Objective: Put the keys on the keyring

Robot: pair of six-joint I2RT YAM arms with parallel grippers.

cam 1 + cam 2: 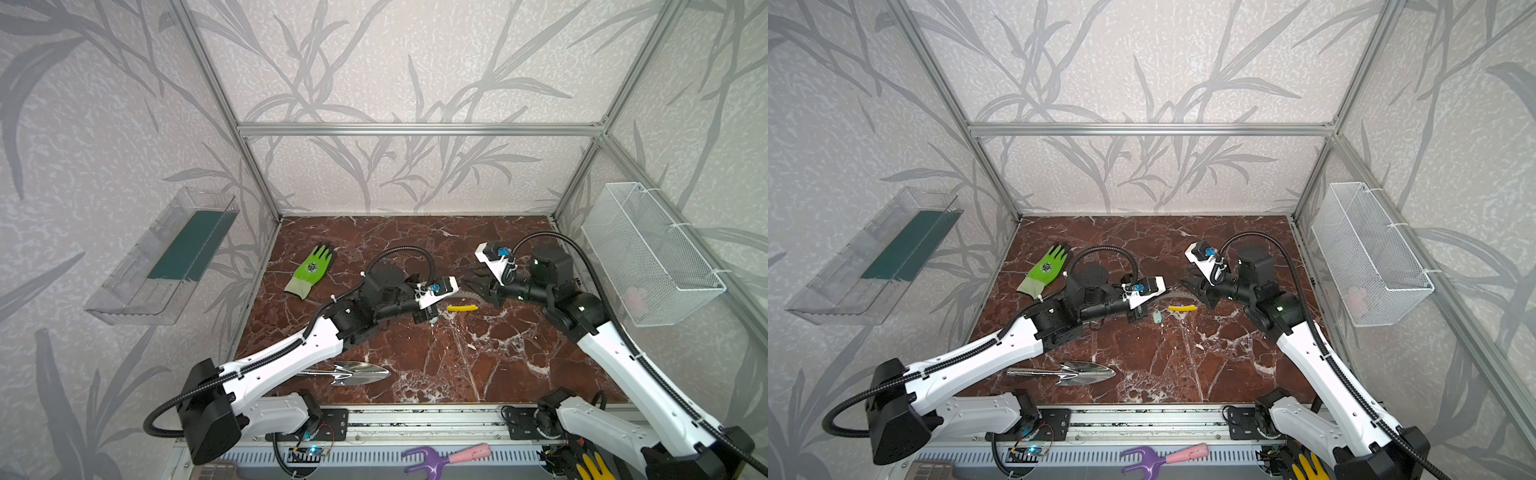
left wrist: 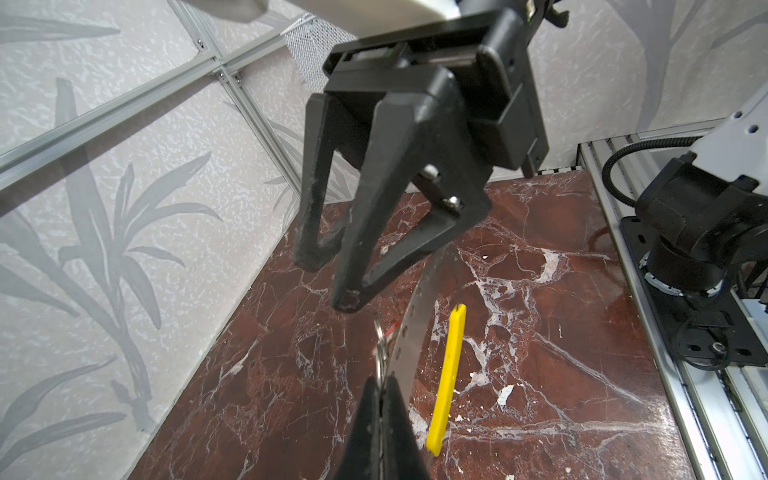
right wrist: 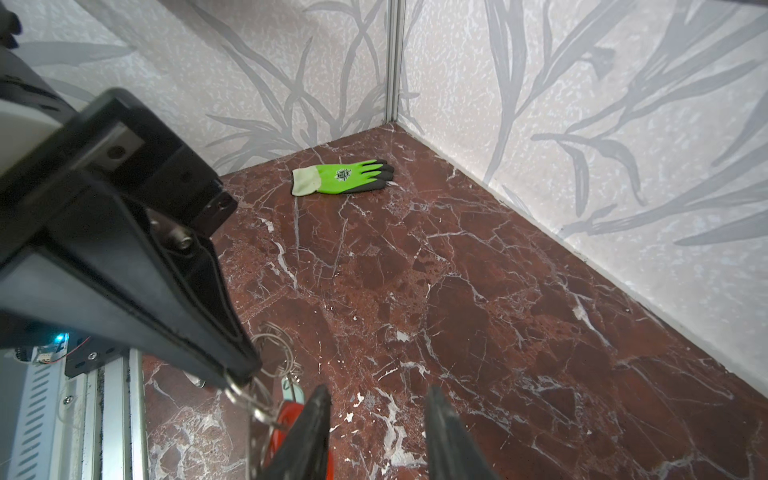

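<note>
My left gripper is shut on the thin wire ring of the keys. A mint-green tag and a red tag hang under the left gripper. The keyring, a grey band with holes, runs right beside those jaws, and a yellow piece is close by. In both top views the hoop arcs between the two grippers above the yellow piece. Just past the keys, my right gripper stands open with nothing between its fingers. It shows from outside in the left wrist view.
A green glove lies at the back left of the marble floor. A shiny steel trowel lies near the front left. A wire basket hangs on the right wall and a clear tray on the left wall.
</note>
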